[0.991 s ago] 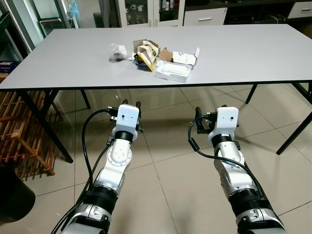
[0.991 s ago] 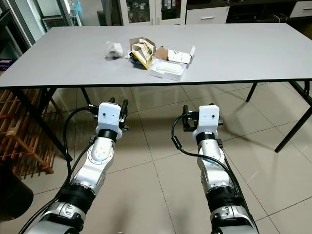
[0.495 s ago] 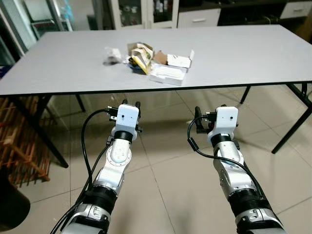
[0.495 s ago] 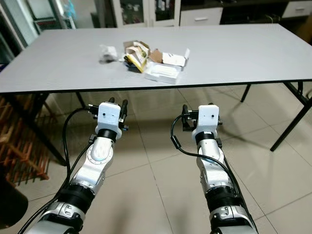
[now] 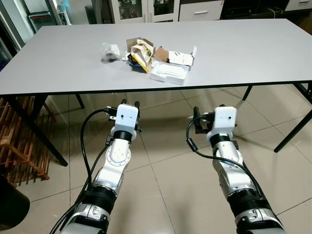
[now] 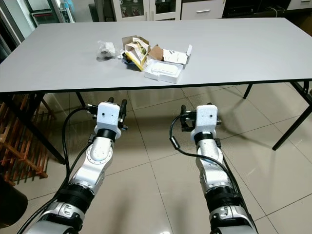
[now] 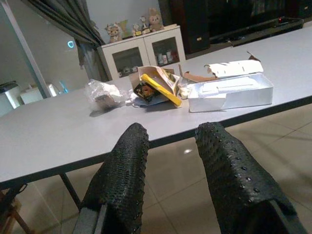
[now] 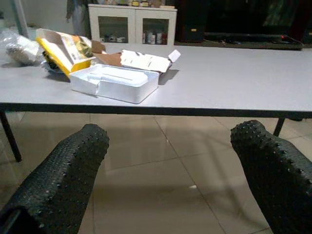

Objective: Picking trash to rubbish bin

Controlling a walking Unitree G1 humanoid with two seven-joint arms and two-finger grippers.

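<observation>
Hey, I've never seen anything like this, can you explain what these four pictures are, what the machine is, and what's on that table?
This is a walking humanoid robot with two silver arms, each ending in a hand of two black fingers. Two pictures come from cameras in its head, looking down at its arms and a long grey table. The other two come from cameras on its wrists, looking along the fingers. The left hand and right hand hover over the tiled floor in front of the table; both are open and hold nothing. On the table lies a small pile of rubbish: an open white foam box, a torn yellow and white carton and a crumpled clear plastic wrapper.
</observation>
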